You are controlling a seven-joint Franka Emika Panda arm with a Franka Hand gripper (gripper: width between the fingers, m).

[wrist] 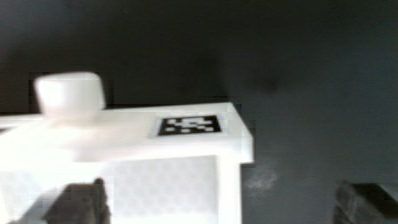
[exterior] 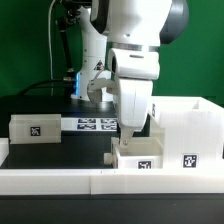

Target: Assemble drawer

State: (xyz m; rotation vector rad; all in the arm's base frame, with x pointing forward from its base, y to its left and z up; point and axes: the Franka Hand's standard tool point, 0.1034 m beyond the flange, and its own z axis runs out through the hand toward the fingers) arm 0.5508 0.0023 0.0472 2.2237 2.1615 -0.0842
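Reaching down from the top of the exterior view, the white arm [exterior: 135,40] stands nearly upright, with the hand [exterior: 130,135] pointing straight at the dark desk [exterior: 60,150]. The hand sits low, just beside the wall of the drawer housing [exterior: 185,125] that faces the exterior view's left, and directly above the front tray [exterior: 128,160]. From this view I cannot tell whether it touches the tray.

The wrist view shows the hand [wrist: 222,205] with its two dark fingers [wrist: 75,205] spread wide and gripping nothing. One finger lies in front of a white drawer part [wrist: 160,170]; the other is over bare desk past that part's edge. A rounded white knob [wrist: 71,95] rises from the part, out of focus.

A second tray [exterior: 35,128] rests well apart, toward the exterior view's left, with the marker board [exterior: 92,124] lying flat between it and the hand. A long low white rail [exterior: 50,180] runs across the front.

Labels are square black-and-white tags: one on the housing front [exterior: 188,160], one on each tray, and one on the part in the wrist view [wrist: 191,125]. Their patterns can be made out, most clearly in the wrist view.
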